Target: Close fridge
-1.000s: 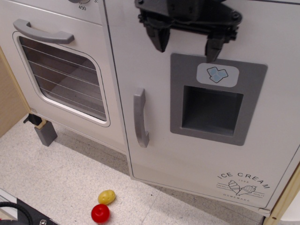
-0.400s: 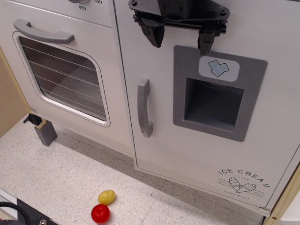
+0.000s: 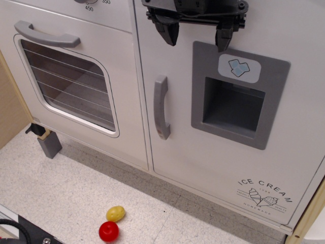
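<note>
The white fridge door (image 3: pixel 203 152) fills the right of the view. It has a grey vertical handle (image 3: pixel 161 107), a grey recessed dispenser panel (image 3: pixel 238 99) with an ice-cube sticker, and "ICE CREAM" lettering at the lower right. Its left edge lies close against the oven unit with only a thin seam showing. My black gripper (image 3: pixel 195 35) is at the top, open and empty, its two fingers pointing down against the door's upper face just above the dispenser panel.
The white oven door (image 3: pixel 66 81) with window and horizontal grey handle (image 3: pixel 45 34) is at the left. A yellow toy (image 3: pixel 116 213) and a red toy (image 3: pixel 108 231) lie on the speckled floor. A small grey block (image 3: pixel 49 143) stands under the oven.
The fridge door has swung inward toward the cabinet; its handle and left edge moved right, and the gap at its left closed. My gripper moved up and back with the door.
</note>
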{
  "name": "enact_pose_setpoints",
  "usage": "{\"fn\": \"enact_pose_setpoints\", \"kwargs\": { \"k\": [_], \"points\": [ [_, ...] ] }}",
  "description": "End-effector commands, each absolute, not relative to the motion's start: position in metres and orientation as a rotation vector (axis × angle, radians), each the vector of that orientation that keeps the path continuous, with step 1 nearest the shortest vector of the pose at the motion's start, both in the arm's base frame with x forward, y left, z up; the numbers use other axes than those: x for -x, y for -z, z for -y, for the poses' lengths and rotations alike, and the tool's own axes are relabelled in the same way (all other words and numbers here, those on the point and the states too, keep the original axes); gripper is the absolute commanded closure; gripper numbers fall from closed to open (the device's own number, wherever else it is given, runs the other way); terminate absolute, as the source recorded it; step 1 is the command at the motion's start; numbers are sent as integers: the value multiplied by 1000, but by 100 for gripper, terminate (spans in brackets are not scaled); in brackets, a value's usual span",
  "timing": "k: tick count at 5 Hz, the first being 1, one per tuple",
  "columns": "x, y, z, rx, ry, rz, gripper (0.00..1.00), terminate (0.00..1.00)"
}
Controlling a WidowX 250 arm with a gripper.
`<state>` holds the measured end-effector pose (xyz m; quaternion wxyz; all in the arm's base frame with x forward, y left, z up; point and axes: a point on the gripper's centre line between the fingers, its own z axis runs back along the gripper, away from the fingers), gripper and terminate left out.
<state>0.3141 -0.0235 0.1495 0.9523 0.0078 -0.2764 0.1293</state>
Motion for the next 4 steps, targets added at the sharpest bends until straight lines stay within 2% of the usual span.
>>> {"fn": "enact_pose_setpoints", "kwargs": {
  "k": [1, 2, 3, 4],
  "points": [
    [-311, -168, 22, -6, -242, 573, 0, 0],
    [-298, -166, 20, -21, -201, 491, 0, 0],
    [-298, -166, 20, -21, -201, 491, 0, 0],
    [-298, -166, 20, -21, -201, 491, 0, 100]
  ]
}}
